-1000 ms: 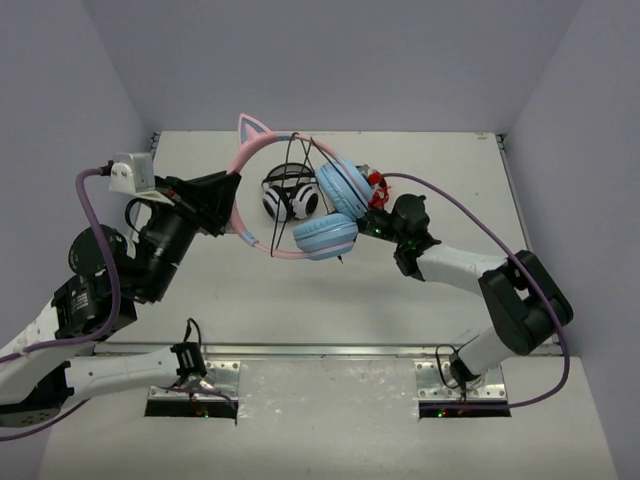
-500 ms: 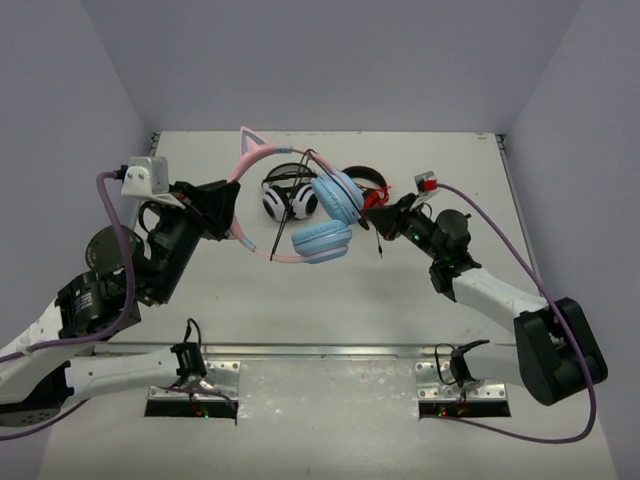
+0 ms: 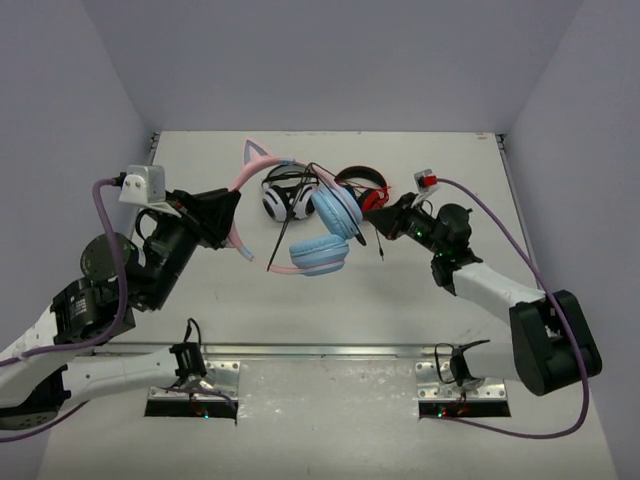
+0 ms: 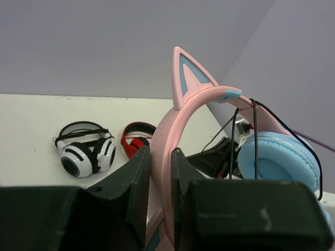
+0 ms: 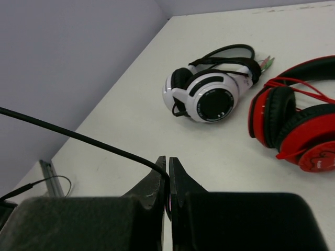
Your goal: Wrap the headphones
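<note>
1. Top external view: the over-ear headphones (image 3: pixel 318 253), with a smooth pink cat-eared plastic headband and padded light blue ear cups, hang above the pale matte table (image 3: pixel 450 160) at frame centre. I judge they are held up so the cord can pass around them freely. The black left gripper (image 3: pixel 232 218) holds the headband from the left, and the black right gripper (image 3: pixel 385 222) sits just right of the cups. Behind them, a glossy white-and-black headset (image 3: pixel 278 202) and a red-and-black headset (image 3: pixel 373 196) lie on the table.

2. Left wrist view: the two dark fingers are clamped on either side of the curved pink band at lower centre, which steadies the frame. The pointed ear with its blue inset stands at the top. At the right, the thin black cable (image 4: pixel 255 137) drapes in loops over the band and across a blue cushion.

3. Right wrist view: the fingers are pinched together on the cable at lower centre. The cord stretches taut towards the left edge, which likely keeps tension for winding. Both spare headsets lie in the upper right.
</note>
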Controlling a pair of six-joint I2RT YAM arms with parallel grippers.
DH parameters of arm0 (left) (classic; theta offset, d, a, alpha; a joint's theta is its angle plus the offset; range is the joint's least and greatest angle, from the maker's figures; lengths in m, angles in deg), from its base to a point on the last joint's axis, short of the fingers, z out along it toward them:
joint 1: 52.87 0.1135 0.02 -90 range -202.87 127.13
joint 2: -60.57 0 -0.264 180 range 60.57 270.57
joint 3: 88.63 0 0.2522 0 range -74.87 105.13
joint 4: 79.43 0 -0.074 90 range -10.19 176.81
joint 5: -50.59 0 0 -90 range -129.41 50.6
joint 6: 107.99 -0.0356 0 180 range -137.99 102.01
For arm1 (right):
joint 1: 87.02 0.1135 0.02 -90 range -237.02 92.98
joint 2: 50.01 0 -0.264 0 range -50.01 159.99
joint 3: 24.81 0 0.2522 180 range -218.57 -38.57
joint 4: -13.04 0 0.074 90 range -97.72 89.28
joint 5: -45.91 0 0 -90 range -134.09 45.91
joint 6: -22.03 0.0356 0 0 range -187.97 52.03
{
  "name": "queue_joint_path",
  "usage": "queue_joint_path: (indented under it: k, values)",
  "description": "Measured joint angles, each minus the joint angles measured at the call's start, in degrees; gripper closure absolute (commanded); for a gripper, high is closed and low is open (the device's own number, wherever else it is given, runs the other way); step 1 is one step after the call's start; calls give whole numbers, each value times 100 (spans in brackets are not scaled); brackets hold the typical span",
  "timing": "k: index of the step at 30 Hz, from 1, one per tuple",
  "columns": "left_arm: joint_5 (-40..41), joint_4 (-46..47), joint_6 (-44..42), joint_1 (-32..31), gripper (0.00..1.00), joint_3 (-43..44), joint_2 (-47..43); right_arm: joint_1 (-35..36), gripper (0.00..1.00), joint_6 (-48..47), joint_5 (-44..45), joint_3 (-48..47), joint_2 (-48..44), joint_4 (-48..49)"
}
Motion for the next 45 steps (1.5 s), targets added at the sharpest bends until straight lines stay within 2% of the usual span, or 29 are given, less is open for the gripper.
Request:
queue_joint_path:
  k: [6,10,19,27,32,37,45]
  values:
    - [-90,817,83,0,100,-177,118,831,99,52,-50,0,-26,33]
    - [258,1521,313,0,100,-330,264,1386,99,57,179,26,-313,50]
    - [1353,2647,782,0,100,-507,841,2955,99,-22,1445,334,-820,190]
    - [2358,3386,249,31,100,-511,1521,4089,99,-588,2538,330,-931,90]
    - [2553,3421,48,479,100,-509,2009,4699,99,-1163,3018,48,-1073,-348]
    - [2601,3143,66,1045,100,-608,2358,4881,99,-1624,3143,-452,-1152,-988]
    - [2524,2990,177,1255,100,-1600,2389,4959,99,-2568,3091,-1294,-1233,-2686]
